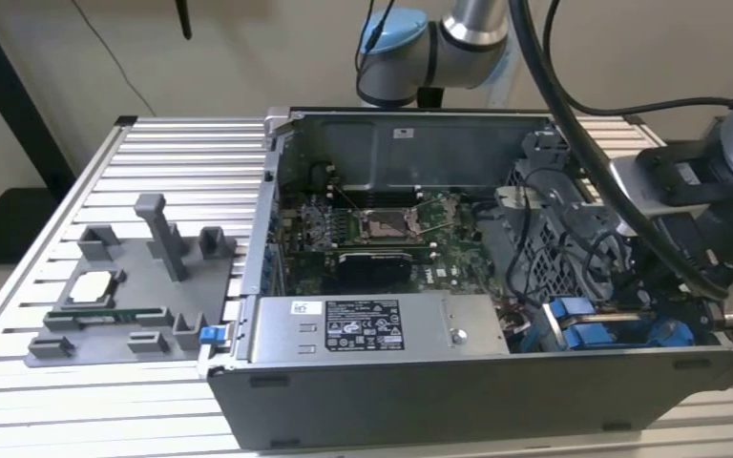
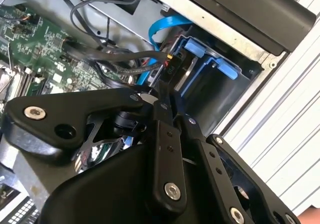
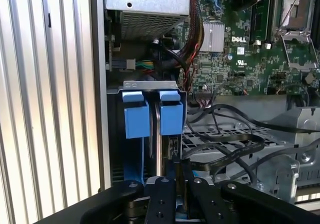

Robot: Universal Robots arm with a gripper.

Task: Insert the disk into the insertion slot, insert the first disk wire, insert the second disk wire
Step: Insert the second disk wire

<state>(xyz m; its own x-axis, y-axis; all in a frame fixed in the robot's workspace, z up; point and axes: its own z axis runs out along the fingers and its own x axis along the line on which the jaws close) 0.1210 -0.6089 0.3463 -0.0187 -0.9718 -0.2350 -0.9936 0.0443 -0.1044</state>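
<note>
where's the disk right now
The disk sits upright in the insertion slot between blue carrier tabs, just ahead of the gripper; in the exterior view it is at the case's front corner on that view's right.

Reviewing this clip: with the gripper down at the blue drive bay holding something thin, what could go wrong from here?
1. The gripper is shut on a thin black connector at the disk. If it meets the disk's edge askew, it may jam or bend.
2. Loose black cables lie across the perforated cage beside the fingers; they might snag as the arm moves.
3. The blue ribbon cable arches close above the slot and could get pulled.
</note>
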